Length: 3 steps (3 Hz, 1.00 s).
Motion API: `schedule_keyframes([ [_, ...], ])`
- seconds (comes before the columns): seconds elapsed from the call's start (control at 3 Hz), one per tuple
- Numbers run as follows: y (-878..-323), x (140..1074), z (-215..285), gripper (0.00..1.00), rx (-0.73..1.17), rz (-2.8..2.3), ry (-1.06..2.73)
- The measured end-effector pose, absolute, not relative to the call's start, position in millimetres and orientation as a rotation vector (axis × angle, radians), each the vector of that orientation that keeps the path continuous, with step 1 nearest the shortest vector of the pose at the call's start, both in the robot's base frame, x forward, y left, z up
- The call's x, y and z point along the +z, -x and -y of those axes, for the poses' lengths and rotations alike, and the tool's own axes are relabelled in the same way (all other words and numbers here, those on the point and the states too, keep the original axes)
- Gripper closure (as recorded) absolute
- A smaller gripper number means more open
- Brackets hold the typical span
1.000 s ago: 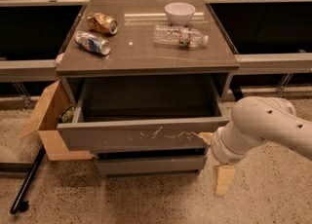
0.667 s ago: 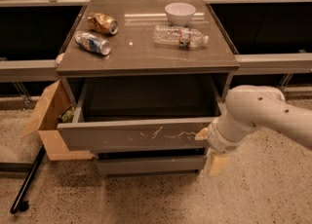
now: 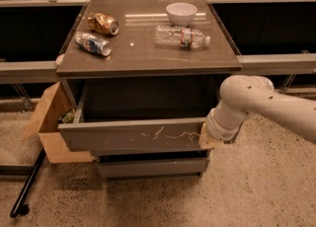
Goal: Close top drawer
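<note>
The top drawer (image 3: 133,134) is a wide shallow grey drawer pulled out of the cabinet, its flat front marked with whitish squiggly scratches at middle-right. Its inside looks dark and empty. My gripper (image 3: 207,139) is at the end of the white arm coming in from the right. It rests against the right end of the drawer front. The wrist covers most of it.
On the cabinet top (image 3: 148,56) lie a crushed can (image 3: 102,23), a second can (image 3: 93,43), a clear plastic bottle (image 3: 181,36) and a white bowl (image 3: 181,13). An open cardboard box (image 3: 52,122) stands at the left. A lower drawer front (image 3: 148,167) sits below. A black pole (image 3: 27,184) lies on the floor.
The arm has swung in toward the cabinet, bringing the gripper onto the right end of the drawer front. The drawer still stands open.
</note>
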State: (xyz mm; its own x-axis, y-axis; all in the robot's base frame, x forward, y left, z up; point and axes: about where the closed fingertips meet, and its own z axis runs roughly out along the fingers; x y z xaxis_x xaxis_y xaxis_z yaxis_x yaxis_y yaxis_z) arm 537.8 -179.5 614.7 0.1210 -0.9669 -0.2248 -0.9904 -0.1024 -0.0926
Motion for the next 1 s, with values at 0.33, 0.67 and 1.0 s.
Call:
schedule_keyframes([
  [0.33, -536.4, 614.7, 179.7, 0.97, 0.157, -1.942, 2.176],
  [0.67, -536.4, 614.6, 179.7, 0.0, 0.157, -1.942, 2.176],
  [1.0, -535.9, 614.4, 180.0, 0.0, 0.157, -1.943, 2.175],
])
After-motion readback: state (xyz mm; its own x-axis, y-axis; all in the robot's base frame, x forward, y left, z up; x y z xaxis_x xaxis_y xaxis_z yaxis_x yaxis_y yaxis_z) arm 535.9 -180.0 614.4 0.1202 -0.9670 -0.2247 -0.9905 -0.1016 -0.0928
